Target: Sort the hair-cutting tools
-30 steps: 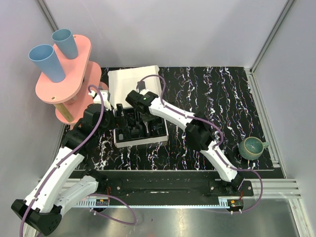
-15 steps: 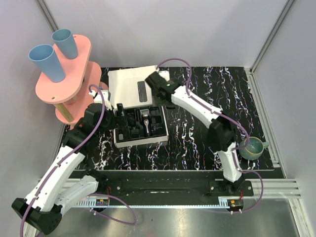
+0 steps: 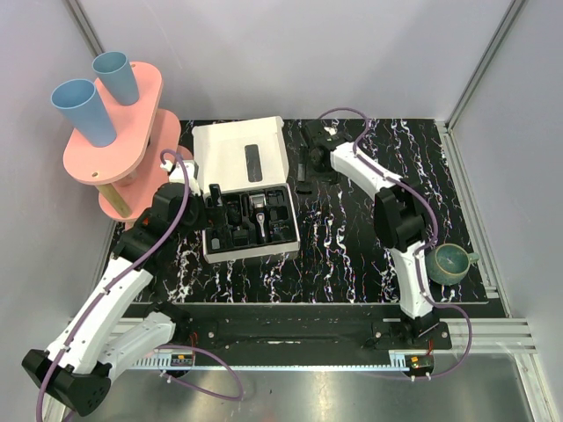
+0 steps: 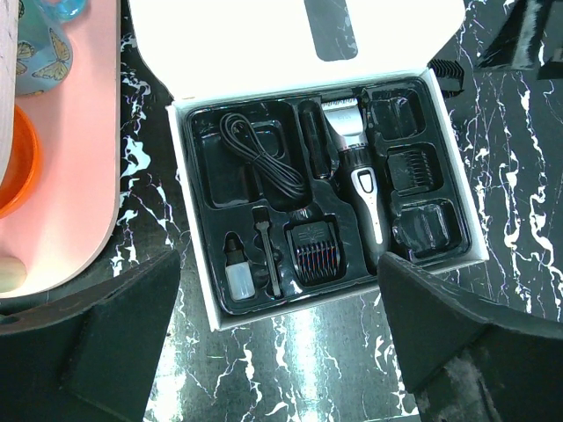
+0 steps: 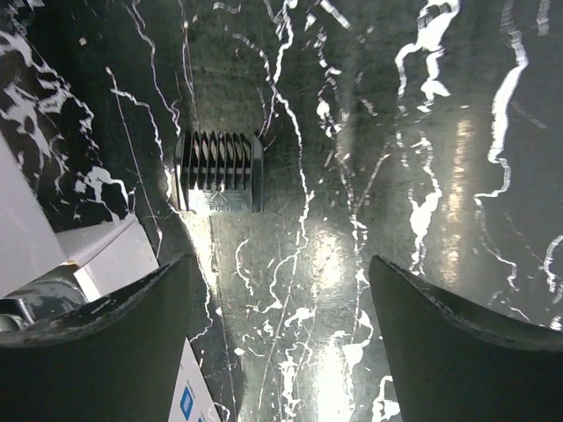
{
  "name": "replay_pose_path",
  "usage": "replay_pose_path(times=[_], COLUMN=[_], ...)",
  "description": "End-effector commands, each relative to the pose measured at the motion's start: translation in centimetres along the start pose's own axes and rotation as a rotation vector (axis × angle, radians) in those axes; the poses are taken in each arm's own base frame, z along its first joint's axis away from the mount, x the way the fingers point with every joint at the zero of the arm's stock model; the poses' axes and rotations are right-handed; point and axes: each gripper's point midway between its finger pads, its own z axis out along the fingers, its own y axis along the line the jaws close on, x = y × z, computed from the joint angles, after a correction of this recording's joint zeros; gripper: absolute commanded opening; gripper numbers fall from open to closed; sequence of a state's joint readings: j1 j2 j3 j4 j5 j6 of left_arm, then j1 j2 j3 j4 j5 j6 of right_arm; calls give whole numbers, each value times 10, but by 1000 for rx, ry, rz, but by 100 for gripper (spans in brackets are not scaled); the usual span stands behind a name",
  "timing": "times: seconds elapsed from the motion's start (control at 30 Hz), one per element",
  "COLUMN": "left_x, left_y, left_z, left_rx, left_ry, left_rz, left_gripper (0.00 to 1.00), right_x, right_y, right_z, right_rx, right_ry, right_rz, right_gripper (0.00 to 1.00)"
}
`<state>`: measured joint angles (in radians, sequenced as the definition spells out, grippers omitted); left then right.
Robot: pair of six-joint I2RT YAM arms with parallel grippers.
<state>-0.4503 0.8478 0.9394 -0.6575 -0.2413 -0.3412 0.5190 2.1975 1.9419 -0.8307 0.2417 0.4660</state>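
Comb attachment [image 5: 218,171] lies on the bench [image 5: 422,132] just ahead of the right pincer [image 5: 277,272], which is released and empty. The clipper [image 4: 361,171] rests in the box [image 4: 220,44] beneath the left pincer [image 4: 280,268], likewise spread wide.

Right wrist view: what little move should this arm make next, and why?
Probably lower the right gripper over the comb attachment and close on it: it lies loose on the marbled table, outside the white box, and the fingers are open and empty.

White arm links [image 3: 106,299], black joints [image 3: 398,224], looping purple cables [image 3: 339,110], matte black wedge-shaped claw fingers [image 4: 97,352]
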Motion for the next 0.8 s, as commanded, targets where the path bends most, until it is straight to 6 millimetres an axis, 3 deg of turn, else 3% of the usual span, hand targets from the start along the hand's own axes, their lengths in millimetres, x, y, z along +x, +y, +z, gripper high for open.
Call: replay_pose_path(times=[0.0, 0.2, 0.43, 0.5, 0.57, 0.6, 0.63, 0.77], left_x=[-9, -9, -9, -10, -9, -9, -9, -9], left_y=[3, 4, 3, 4, 5, 5, 5, 4], left_z=[2, 2, 2, 2, 1, 1, 1, 2], left_rx=[-21, -25, -24, -26, -29, -29, -29, -28], left_ry=[-36, -38, -36, -40, -41, -42, -42, -39], left_rz=[-11, -11, -11, -13, -13, -12, -12, -10], left_gripper=[99, 99, 99, 99, 99, 99, 99, 99], right_x=[-10, -5, -21, -9, -14, 2, -5, 9], right_y=[26, 31, 37, 33, 35, 27, 30, 19], right_z=[15, 36, 40, 51, 50, 61, 58, 70], right_rx=[-120, -121, -143, -123, -120, -84, -88, -38], right_ry=[-2, 38, 25, 84, 88, 151, 138, 181], right_rz=[-39, -43, -57, -73, -90, -104, -113, -126], right_gripper=[88, 89, 89, 89, 89, 88, 88, 84])
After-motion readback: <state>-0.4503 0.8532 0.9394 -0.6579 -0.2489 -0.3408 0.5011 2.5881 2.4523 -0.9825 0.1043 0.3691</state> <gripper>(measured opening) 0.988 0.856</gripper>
